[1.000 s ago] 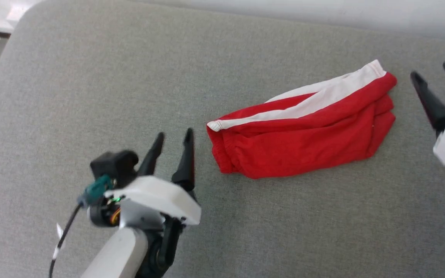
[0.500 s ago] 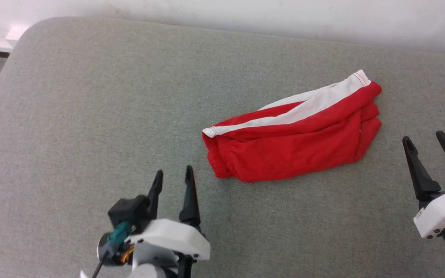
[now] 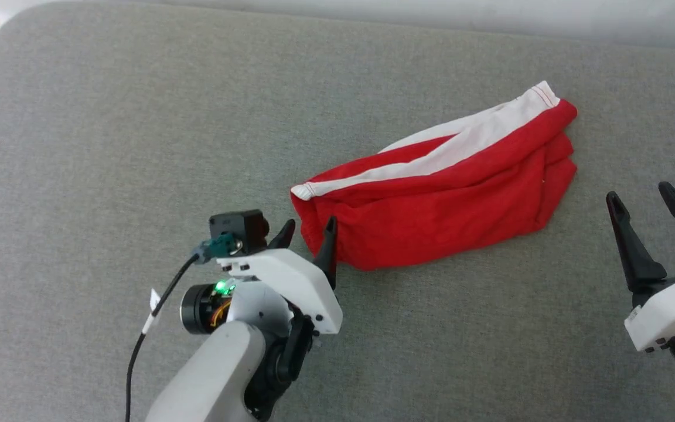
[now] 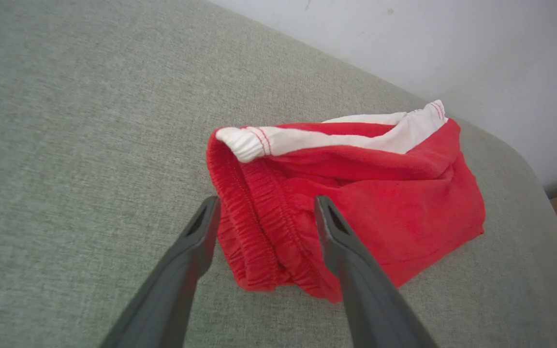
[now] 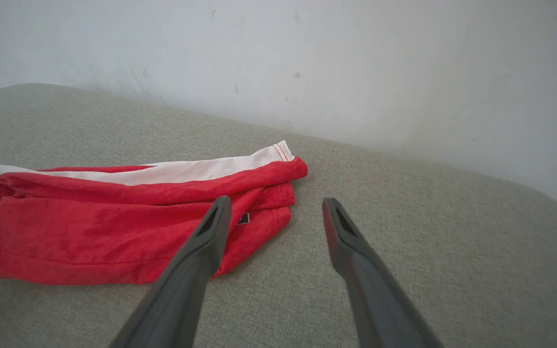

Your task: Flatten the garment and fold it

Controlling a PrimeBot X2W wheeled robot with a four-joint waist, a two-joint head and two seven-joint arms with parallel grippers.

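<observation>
the shorts (image 3: 443,205) lie bunched and doubled over on the grey cushion (image 3: 109,146), right of its middle and nearer its far edge, by the wall (image 5: 307,58). the white stripe (image 3: 460,149) runs along their far side. the elastic waistband (image 4: 254,212) points left and the leg hems right. the left gripper (image 3: 310,223) is at the waistband end, fingers spread either side of it, pinching nothing; contact is unclear. the right gripper (image 3: 638,192) is spread too, empty, over bare cushion right of the hems, apart from them.

A plain indoor room: grey upholstered cushion (image 3: 91,117) set against a scuffed white wall (image 5: 356,72).
</observation>
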